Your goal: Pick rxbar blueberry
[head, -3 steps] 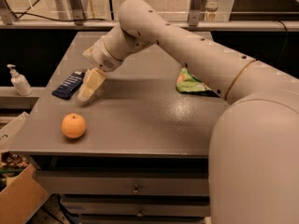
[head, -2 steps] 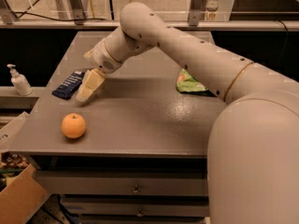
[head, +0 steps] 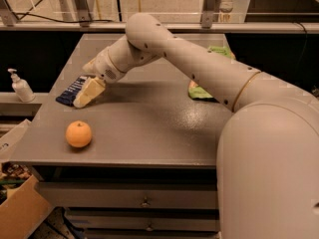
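Your cream, blocky gripper (head: 88, 92) overlaps the flat navy rxbar blueberry (head: 69, 89) at the left edge of the speckled grey bench (head: 149, 126). It is still mostly open and grips nothing yet, but you cannot tell whether it is closing.

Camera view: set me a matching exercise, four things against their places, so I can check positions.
1 rxbar
2 orange
3 green bag
4 gripper

A near the table's front left corner
B partly behind the arm, right side
C at the left edge, dark blue
D at the rxbar, on its right

Pairs: 1-C, 2-A, 3-B, 4-D.
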Controlling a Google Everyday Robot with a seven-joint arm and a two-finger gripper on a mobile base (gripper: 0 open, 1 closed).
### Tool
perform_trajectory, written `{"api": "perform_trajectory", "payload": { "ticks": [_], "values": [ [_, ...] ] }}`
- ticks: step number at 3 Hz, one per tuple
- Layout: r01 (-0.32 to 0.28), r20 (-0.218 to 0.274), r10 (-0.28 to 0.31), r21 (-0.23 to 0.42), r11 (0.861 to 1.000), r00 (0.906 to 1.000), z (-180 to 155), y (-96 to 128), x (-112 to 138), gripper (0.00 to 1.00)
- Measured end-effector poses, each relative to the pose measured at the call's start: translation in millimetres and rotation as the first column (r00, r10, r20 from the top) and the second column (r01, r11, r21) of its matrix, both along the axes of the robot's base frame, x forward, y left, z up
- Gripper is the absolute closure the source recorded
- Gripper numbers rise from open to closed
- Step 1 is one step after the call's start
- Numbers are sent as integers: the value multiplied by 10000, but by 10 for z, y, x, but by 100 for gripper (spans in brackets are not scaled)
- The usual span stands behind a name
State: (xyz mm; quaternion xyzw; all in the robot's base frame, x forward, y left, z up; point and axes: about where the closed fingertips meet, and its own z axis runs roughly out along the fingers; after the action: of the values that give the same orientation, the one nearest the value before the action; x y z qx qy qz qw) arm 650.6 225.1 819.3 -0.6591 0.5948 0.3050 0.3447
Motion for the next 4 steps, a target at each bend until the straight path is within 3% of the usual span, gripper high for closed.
{"api": "perform_trajectory", "payload": {
  "ticks": [3, 4],
  "values": [
    [690, -85, -693, -306, 9971, 9976, 59, -230, -45, 88],
    [957, -10, -959, -447, 9944, 9954, 112, -371, -75, 100]
  ]
}}
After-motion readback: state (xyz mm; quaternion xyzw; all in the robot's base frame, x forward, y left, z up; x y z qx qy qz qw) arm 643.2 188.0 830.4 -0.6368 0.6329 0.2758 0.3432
